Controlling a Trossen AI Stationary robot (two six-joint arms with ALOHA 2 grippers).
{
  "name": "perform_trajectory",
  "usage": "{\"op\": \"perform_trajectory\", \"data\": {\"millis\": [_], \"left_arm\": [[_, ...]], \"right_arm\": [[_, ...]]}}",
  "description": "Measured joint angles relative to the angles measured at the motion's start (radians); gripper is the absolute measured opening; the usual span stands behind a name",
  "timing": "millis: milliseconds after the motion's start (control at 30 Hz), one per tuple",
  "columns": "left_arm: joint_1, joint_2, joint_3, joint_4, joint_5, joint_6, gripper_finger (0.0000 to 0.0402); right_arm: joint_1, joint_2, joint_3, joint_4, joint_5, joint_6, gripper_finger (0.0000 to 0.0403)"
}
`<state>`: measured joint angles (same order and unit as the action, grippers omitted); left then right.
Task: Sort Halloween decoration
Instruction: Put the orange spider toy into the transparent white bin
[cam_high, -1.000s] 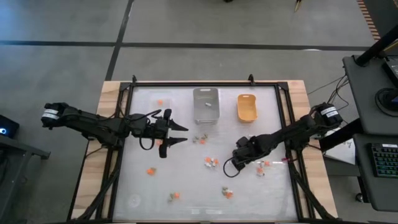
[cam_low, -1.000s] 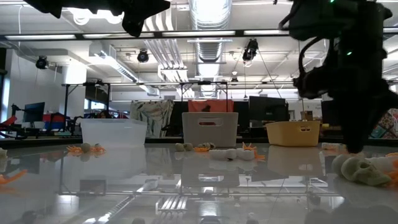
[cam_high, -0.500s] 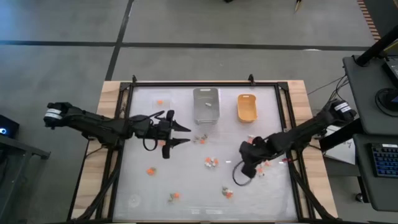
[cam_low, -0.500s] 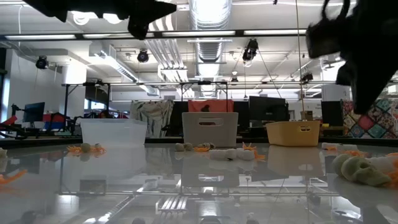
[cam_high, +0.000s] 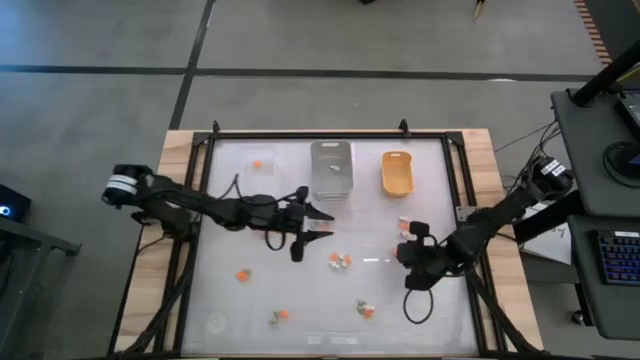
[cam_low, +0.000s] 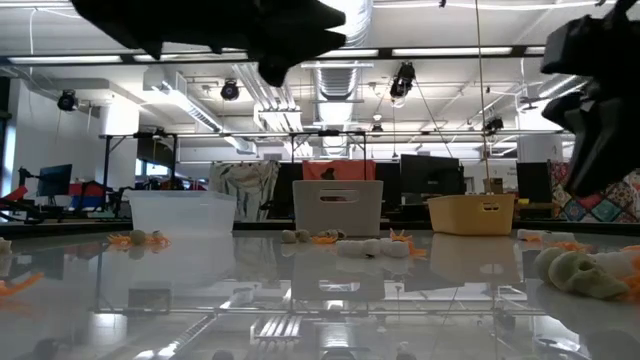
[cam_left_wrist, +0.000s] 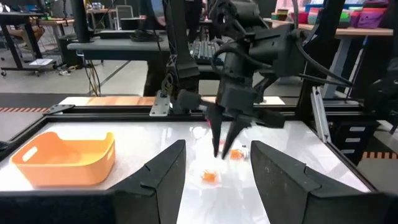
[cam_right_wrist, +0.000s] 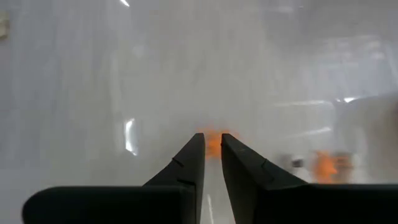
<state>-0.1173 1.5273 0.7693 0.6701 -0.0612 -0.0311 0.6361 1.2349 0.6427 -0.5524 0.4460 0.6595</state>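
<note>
The left arm is reaching in over the middle of the white counter (cam_high: 225, 300), and the left gripper (cam_high: 326, 223) is hanging above it with its fingers partly open and nothing between them. It is pointing across the counter toward the right arm, with a small cluster of trinkets (cam_high: 322, 226) lying just under its tips.

The right gripper (cam_left_wrist: 225, 148) is hovering over the right part of the counter, pointing downward, its two fingers only narrowly apart. In the right wrist view an orange trinket (cam_right_wrist: 213, 147) is showing just past the fingertips; whether the fingers are touching it cannot be told. Another orange trinket (cam_right_wrist: 324, 165) is lying near it on the counter.

The Halloween decoration pieces are lying scattered over the counter: one orange piece (cam_high: 241, 275) on the left, an orange and white pair (cam_high: 279, 316) near the front edge, a mixed group (cam_high: 340, 261) in the middle between the two grippers, and another pair (cam_high: 366, 309) in front of that.

Three trays are standing in a row along the far edge: a clear tray (cam_low: 183, 212) with one orange piece (cam_high: 257, 164) in it, a grey tray (cam_high: 331, 168) and an orange-yellow tray (cam_high: 397, 172). In the low view a pale skull-like trinket (cam_low: 580, 273) is lying near the right edge.
</note>
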Motion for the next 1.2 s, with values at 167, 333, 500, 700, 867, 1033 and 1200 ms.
{"op": "perform_trajectory", "data": {"millis": [167, 333, 500, 700, 867, 1033, 1200], "left_arm": [[0.000, 0.124, 0.099, 0.000, 0.000, 0.030, 0.0165], [0.000, 0.259, 0.200, -0.002, 0.001, 0.049, 0.0165], [0.000, 0.379, 0.294, -0.004, 0.001, 0.072, 0.0165], [0.000, 0.484, 0.372, -0.005, 0.002, 0.079, 0.0165], [0.000, 0.548, 0.416, -0.007, 0.002, 0.079, 0.0165], [0.000, 0.586, 0.464, -0.008, 0.002, 0.072, 0.0165], [-0.002, 0.628, 0.498, -0.030, 0.002, 0.073, 0.0165]], "right_arm": [[0.015, -0.039, -0.101, 0.117, 0.001, 0.013, 0.0069], [0.014, -0.091, -0.152, 0.166, 0.001, 0.022, 0.0086], [0.014, -0.148, -0.156, 0.165, 0.000, 0.020, 0.0100], [0.014, -0.193, -0.158, 0.140, 0.000, 0.020, 0.0128], [0.014, -0.191, -0.163, 0.139, 0.000, 0.028, 0.0163], [0.014, -0.170, -0.166, 0.146, 0.000, 0.058, 0.0192], [0.014, -0.145, -0.166, 0.152, -0.001, 0.074, 0.0200]]}}
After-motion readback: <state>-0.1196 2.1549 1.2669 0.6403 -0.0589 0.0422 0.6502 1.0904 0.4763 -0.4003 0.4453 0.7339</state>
